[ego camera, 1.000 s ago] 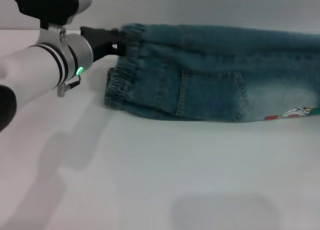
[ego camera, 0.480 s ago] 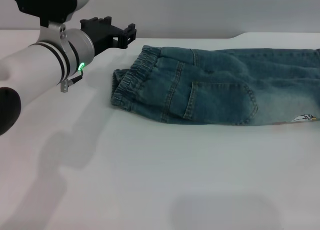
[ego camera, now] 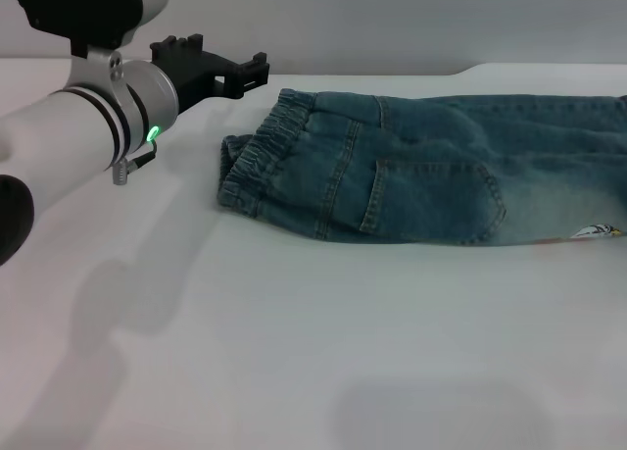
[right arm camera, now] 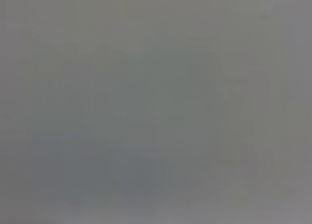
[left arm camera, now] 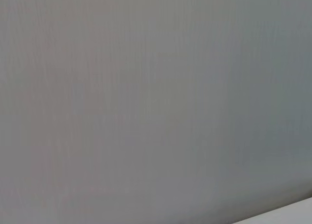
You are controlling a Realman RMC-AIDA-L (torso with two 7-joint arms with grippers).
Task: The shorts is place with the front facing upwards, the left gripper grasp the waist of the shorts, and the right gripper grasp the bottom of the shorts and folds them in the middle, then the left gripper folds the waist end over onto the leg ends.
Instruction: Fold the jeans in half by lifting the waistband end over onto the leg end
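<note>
Nearest on the white bench (ego camera: 294, 352): bare surface with soft shadows only.

Mid bench, toward the right: the shorts (ego camera: 431, 166), teal-blue denim, lying flat and folded lengthwise, running off the right edge of the head view. Gathered waist of the shorts (ego camera: 257, 161) at the left end, ruffled, resting on the bench. Patch pocket (ego camera: 431, 200) face up, stitched outline visible. Pale faded patch near the right end; small strip of coloured print (ego camera: 593, 231) at the near edge. Leg ends out of view past the right edge.

Farther back, left: left tool (ego camera: 245, 75), black, on a silver-white arm with green light (ego camera: 153, 133), raised clear of the bench, just beside the waist but apart from it. Fingers parted, holding nothing.

Wrist views: plain grey, nothing to list. Right tool not seen.
</note>
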